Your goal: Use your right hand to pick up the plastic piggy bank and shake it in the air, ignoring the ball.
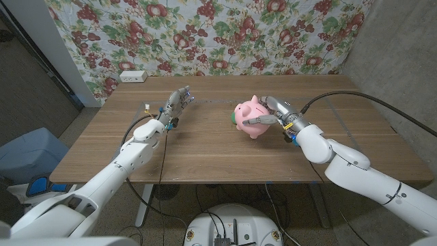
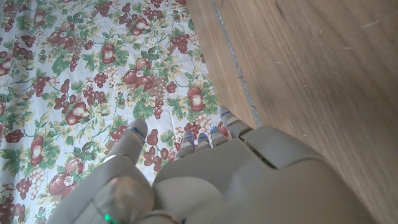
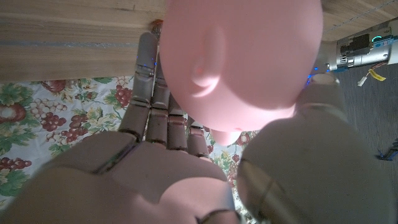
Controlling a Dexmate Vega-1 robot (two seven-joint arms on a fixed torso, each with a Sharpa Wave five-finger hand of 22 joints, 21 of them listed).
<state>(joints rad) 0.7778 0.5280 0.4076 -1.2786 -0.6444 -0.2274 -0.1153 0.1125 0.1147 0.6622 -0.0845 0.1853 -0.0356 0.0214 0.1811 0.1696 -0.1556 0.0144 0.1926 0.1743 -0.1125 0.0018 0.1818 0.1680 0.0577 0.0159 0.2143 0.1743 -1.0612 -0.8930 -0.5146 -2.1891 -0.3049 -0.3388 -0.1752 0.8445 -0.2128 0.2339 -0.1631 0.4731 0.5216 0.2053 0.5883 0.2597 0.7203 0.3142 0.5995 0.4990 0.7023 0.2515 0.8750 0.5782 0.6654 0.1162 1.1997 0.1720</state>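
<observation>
Two hands over wooden surface point(image 1: 205, 147), right hand point(image 1: 272, 116) grasping pink piggy bank point(image 1: 248, 116), green ball point(image 1: 237, 117) partly hidden behind it, left hand point(image 1: 175, 106) released, fingers extended.

I've got the pink plastic piggy bank point(image 1: 250, 115) tilted, w/ my right hand point(image 1: 273, 116) wrapped round it, right of table point(image 1: 205, 150) centre. Green ball point(image 1: 236, 117) peeks out just beside the pig, mostly hidden.
</observation>
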